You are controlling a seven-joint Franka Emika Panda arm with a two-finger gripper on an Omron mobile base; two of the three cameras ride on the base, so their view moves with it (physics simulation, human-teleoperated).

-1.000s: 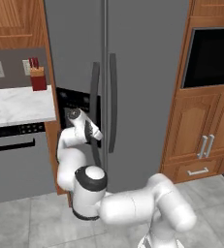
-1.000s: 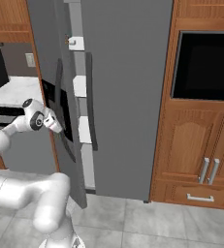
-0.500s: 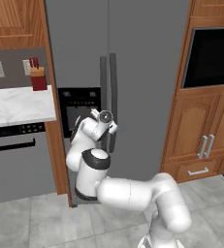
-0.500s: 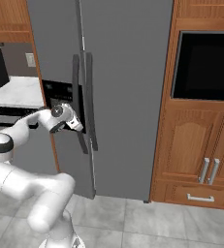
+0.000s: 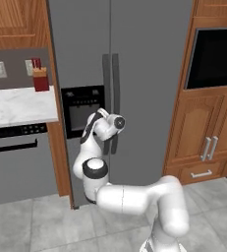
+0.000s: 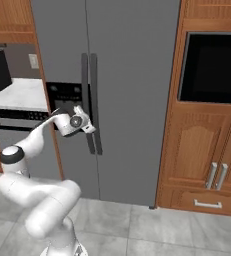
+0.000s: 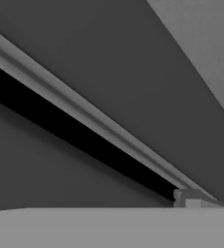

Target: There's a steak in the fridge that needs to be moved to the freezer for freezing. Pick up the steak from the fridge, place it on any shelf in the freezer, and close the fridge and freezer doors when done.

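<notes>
The tall grey unit has both doors flat and shut. The narrow freezer door [image 5: 80,44] [image 6: 62,45] carries the black dispenser panel [image 5: 83,108] [image 6: 66,95]. Beside it is the plain, wider fridge door [image 5: 149,74] [image 6: 132,75]. The two dark bar handles [image 5: 111,93] [image 6: 89,95] stand side by side at the seam. My gripper [image 5: 119,123] [image 6: 88,126] is right at the lower part of those handles, against the freezer door. Its fingers are too small to make out. In the hand view, a dark door handle [image 7: 84,131] crosses very close. The steak is hidden behind the shut doors.
A white counter [image 5: 16,106] with a red block [image 5: 40,78] sits left of the unit, over a grey appliance front [image 5: 16,157]. Wooden cabinets with a black wall oven [image 5: 215,56] [image 6: 212,65] stand on the right. Grey tiled floor [image 5: 46,226] lies in front.
The freezer door has swung from partly open to fully shut. My hand travelled with it to the right, ending at the handles.
</notes>
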